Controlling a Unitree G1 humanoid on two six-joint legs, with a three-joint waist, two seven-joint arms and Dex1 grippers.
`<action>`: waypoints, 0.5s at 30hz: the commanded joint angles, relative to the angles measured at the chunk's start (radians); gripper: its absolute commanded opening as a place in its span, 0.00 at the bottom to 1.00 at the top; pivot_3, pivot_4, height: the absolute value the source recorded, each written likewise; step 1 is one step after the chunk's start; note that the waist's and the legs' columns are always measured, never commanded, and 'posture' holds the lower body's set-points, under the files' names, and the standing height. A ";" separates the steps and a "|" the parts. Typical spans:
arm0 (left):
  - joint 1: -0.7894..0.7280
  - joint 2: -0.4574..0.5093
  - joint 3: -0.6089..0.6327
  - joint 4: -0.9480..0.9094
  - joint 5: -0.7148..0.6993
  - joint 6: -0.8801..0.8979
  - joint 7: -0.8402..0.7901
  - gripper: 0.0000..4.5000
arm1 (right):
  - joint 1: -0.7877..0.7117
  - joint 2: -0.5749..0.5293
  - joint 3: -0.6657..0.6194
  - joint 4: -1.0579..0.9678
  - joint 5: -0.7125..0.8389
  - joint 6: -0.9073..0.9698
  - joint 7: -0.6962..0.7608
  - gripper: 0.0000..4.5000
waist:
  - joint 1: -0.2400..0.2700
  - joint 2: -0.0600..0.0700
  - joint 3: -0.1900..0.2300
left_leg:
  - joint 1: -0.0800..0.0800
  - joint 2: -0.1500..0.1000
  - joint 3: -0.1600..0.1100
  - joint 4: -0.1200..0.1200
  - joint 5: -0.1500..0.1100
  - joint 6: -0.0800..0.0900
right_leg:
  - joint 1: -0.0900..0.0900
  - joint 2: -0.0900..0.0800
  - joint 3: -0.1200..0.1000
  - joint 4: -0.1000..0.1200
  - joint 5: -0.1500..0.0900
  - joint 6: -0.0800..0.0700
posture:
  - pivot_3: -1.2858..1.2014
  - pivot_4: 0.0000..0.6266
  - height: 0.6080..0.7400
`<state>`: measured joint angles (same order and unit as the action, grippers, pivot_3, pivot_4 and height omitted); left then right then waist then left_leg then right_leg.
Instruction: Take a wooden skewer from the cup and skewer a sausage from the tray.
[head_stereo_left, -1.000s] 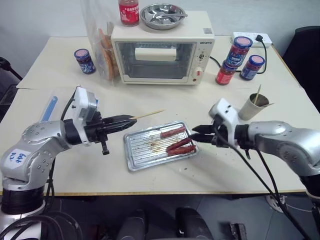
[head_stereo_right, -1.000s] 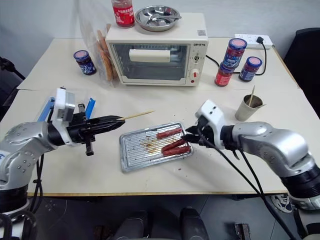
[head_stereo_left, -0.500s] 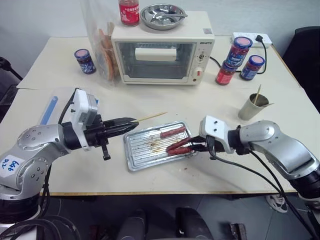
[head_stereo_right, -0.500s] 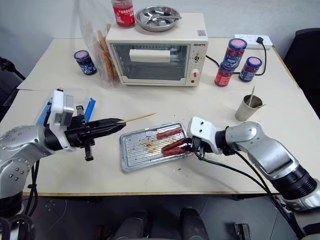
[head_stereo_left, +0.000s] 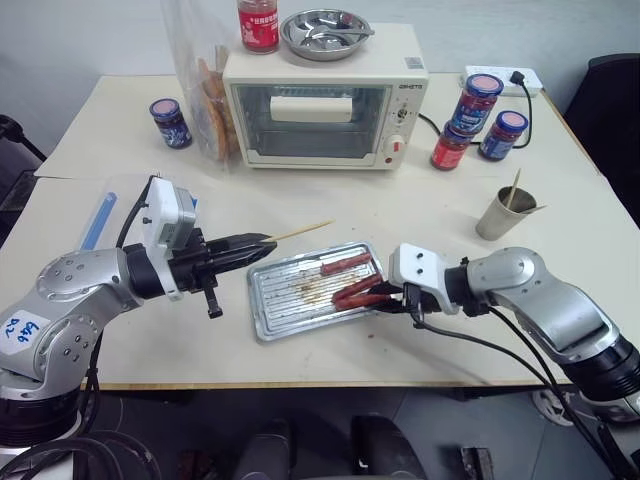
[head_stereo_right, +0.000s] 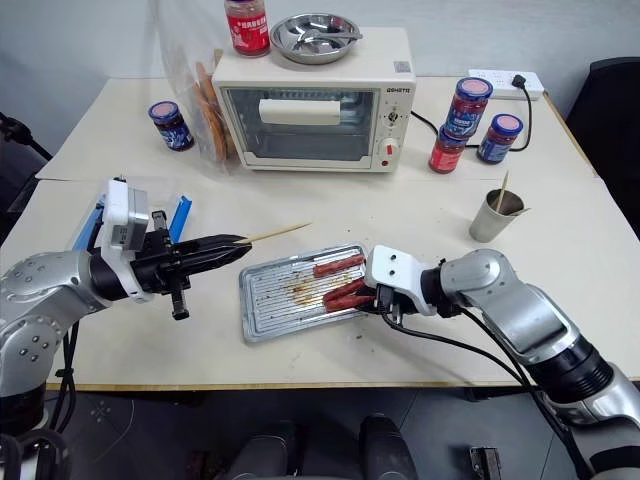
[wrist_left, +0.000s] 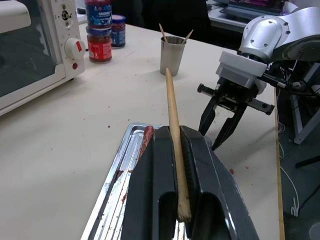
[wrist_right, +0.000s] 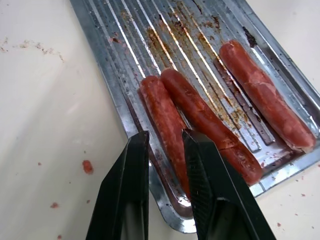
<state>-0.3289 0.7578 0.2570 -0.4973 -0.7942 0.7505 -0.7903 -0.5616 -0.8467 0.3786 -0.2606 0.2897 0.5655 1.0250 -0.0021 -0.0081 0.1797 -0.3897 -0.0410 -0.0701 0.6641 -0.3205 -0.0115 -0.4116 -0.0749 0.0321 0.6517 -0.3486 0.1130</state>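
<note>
Already the left hand (head_stereo_left: 262, 240) is pinching the wooden skewer (head_stereo_left: 298, 231), while the right hand (wrist_right: 162, 150), slightly spread, is straddling a sausage (wrist_right: 165, 120) at the tray's (head_stereo_left: 275, 315) edge, unpierced.

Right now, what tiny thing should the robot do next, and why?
Probably close the right gripper on the nearest sausage. Its jaws already straddle that sausage's end at the tray edge, slightly apart, while the left gripper holds the wooden skewer ready, pointing over the tray.
</note>
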 joint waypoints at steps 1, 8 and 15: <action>-0.014 0.009 0.009 -0.002 -0.003 -0.025 -0.006 0.00 | -0.023 0.016 -0.005 0.019 -0.045 -0.049 0.025 0.23 | -0.001 0.000 0.000 | 0.000 0.000 0.000 0.000 0.000 0.000 | 0.000 0.000 0.000 0.000 0.000 0.000 | 0.52 0.24 1.00; -0.010 0.006 0.006 -0.003 0.000 -0.033 -0.001 0.00 | -0.029 0.040 -0.016 0.046 -0.079 -0.061 0.059 0.23 | -0.001 0.000 0.000 | 0.000 0.000 0.000 0.000 0.000 0.000 | 0.000 0.000 0.000 0.001 0.000 0.000 | 0.52 0.24 1.00; -0.008 0.004 0.008 -0.002 0.004 -0.040 0.005 0.00 | -0.030 0.066 -0.009 0.070 -0.104 -0.061 0.068 0.23 | -0.002 0.000 0.000 | 0.000 0.000 0.000 0.000 0.000 -0.001 | 0.000 0.000 0.000 0.001 0.000 0.000 | 0.52 0.24 1.00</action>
<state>-0.3309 0.7577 0.2553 -0.4923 -0.7908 0.7318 -0.7882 -0.5768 -0.7881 0.3842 -0.1877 0.1916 0.5201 1.0815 -0.0037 -0.0081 0.1797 -0.3892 -0.0410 -0.0701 0.6645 -0.3202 -0.0120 -0.4117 -0.0747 0.0320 0.6530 -0.3486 0.1130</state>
